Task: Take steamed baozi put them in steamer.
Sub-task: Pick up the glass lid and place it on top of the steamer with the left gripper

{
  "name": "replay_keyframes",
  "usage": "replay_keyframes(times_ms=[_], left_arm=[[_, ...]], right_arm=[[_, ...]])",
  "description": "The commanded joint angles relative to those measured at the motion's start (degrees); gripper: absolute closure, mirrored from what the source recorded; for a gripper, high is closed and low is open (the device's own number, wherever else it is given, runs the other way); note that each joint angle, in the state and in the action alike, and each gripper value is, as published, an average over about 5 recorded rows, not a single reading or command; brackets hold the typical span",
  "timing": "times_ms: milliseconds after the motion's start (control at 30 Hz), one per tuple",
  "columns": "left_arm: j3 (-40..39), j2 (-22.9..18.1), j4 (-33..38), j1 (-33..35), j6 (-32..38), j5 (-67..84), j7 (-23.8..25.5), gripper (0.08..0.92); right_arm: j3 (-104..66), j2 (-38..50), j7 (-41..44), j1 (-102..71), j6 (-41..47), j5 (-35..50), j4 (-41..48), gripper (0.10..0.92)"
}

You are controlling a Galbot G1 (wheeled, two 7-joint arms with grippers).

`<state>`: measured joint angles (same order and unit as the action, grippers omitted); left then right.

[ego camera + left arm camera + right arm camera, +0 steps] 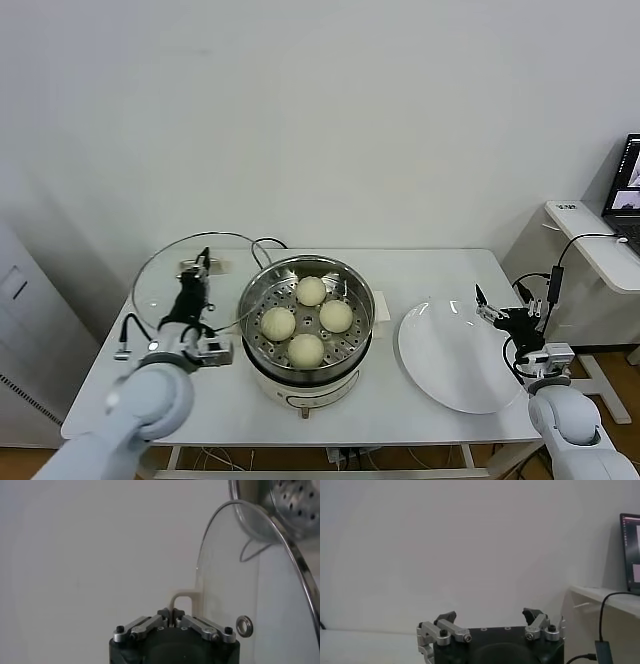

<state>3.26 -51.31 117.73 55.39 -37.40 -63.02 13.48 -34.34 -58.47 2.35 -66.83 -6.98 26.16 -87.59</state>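
Several pale cream steamed baozi lie on the perforated tray inside the shiny steamer at the table's middle. Its round glass lid is held roughly level just left of the pot, above the table. My left gripper is shut on the lid's white handle. In the left wrist view the gripper pinches that handle, with the lid and the steamer's rim beyond. My right gripper hovers open and empty over the right edge of the table; in its own view the right gripper holds nothing.
A flat white plate lies right of the steamer, below my right gripper. The steamer's black cord loops behind the pot. A side table with a laptop stands at the far right.
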Motion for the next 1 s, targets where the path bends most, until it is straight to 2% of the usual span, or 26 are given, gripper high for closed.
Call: replay_keyframes(times_ms=[33, 367, 1000], left_arm=[[-11.9, -6.6, 0.8, -5.1, -5.7, -8.1, 2.0, 0.89], [-15.8, -12.1, -2.0, -5.7, -6.2, -11.5, 2.1, 0.89], [-20.2, -16.4, -4.7, -6.1, -5.2, -13.2, 1.1, 0.89]], right_arm=[[0.1, 0.0, 0.0, 0.1, 0.0, 0.0, 0.5, 0.203], [0.1, -0.2, 0.0, 0.3, -0.1, -0.1, 1.1, 0.203], [0.0, -0.8, 0.1, 0.3, -0.3, -0.7, 2.3, 0.203]])
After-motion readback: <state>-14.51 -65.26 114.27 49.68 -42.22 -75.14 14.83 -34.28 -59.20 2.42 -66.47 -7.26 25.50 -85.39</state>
